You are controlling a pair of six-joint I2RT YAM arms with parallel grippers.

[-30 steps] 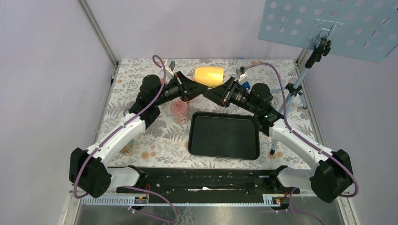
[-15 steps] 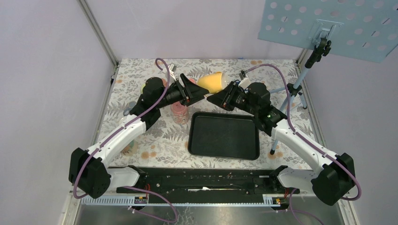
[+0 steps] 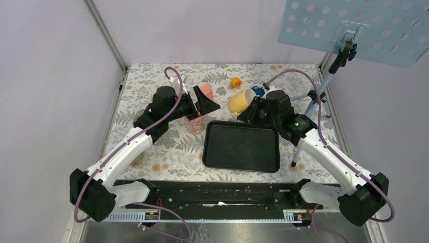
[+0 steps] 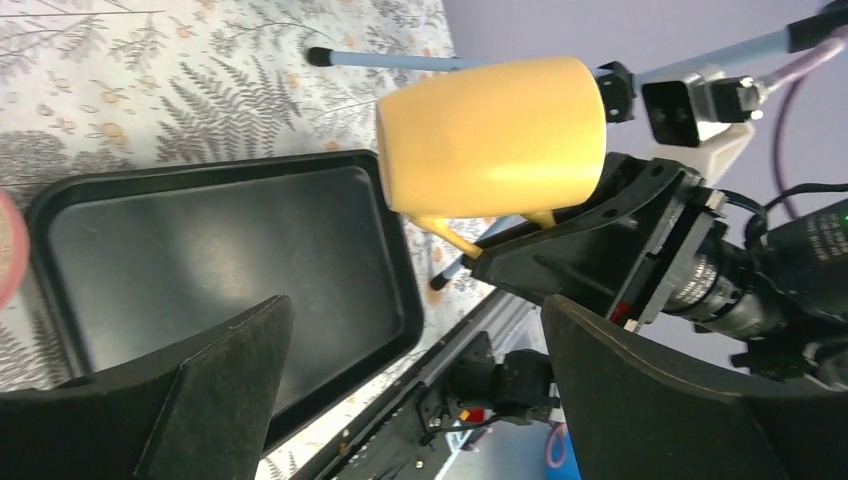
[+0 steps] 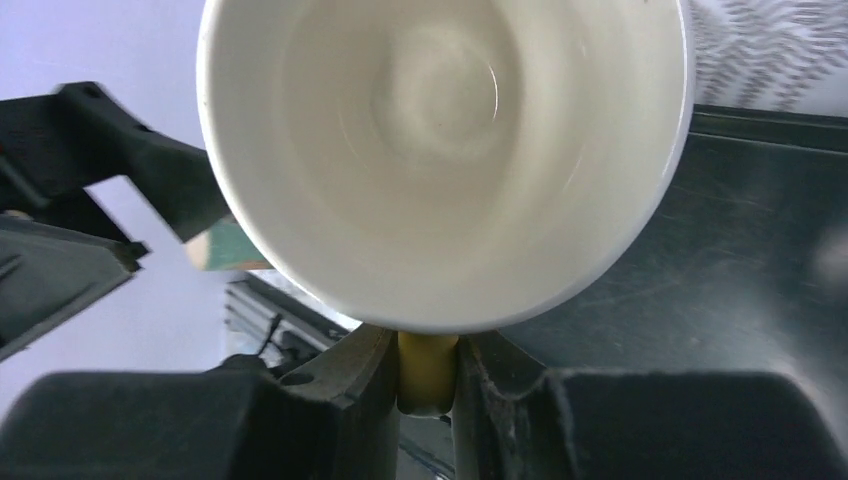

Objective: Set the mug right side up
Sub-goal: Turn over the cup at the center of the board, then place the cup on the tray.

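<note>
Fern-patterned tabletop point(image 3: 167, 147), overhead view. The left arm point(image 3: 126, 149) and right arm point(image 3: 329, 152) reached toward 12 o'clock from their bases. A black tray point(image 3: 241, 147) lay at the centre. The yellow mug point(image 3: 240, 101) was held at 12 o'clock of the tray, over its far rim, tilted, its white inside turned toward the right wrist camera. The right jaws were clamped on the mug's handle point(image 5: 428, 375). The left jaws stood spread wide and empty at 9 o'clock of the mug, apart from it. A pink cup point(image 3: 205, 91) stood at 12 o'clock of the left jaws; a pink jar point(image 3: 194, 122) stood at 9 o'clock of the tray's far corner. A small orange piece point(image 3: 236, 81) lay at 12 o'clock of the mug.
</note>
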